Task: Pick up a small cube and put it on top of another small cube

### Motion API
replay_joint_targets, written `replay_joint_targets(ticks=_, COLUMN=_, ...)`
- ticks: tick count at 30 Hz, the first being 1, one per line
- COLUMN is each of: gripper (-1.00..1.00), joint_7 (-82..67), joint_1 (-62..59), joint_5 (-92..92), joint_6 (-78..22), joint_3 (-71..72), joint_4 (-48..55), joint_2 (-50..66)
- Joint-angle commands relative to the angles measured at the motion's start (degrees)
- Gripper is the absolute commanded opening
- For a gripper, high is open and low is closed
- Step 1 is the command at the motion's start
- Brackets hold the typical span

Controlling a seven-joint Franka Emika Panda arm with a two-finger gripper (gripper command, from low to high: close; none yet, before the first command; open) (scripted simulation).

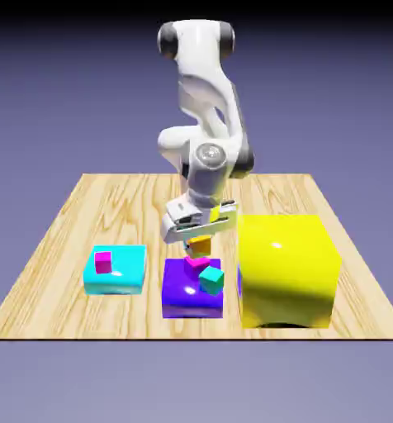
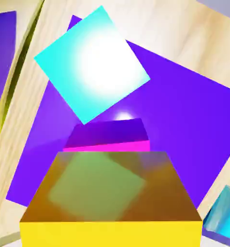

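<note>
over the purple block, my hand is pinching the small orange cube just above the tiny pink cube, i think so it can sit on top without bumping the teal cube.

The orange cube hides the finger tips and part of the pink cube in the hand view. The picture's bottom edge cuts off the orange cube.
</note>
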Motion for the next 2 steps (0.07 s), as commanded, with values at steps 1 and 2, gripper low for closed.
replay_joint_targets(ticks=1, gripper=1.00, joint_7=0.00, joint_1=0.00, joint_5=0.00, joint_6=0.00, joint_3=0.00, joint_4=0.00, joint_2=0.00)
replay_joint_targets(ticks=2, gripper=1.00, joint_7=-0.08, joint_1=0.11, joint_5=0.14, joint_6=-2.49, joint_3=0.12, joint_4=1.22, joint_2=-1.26)
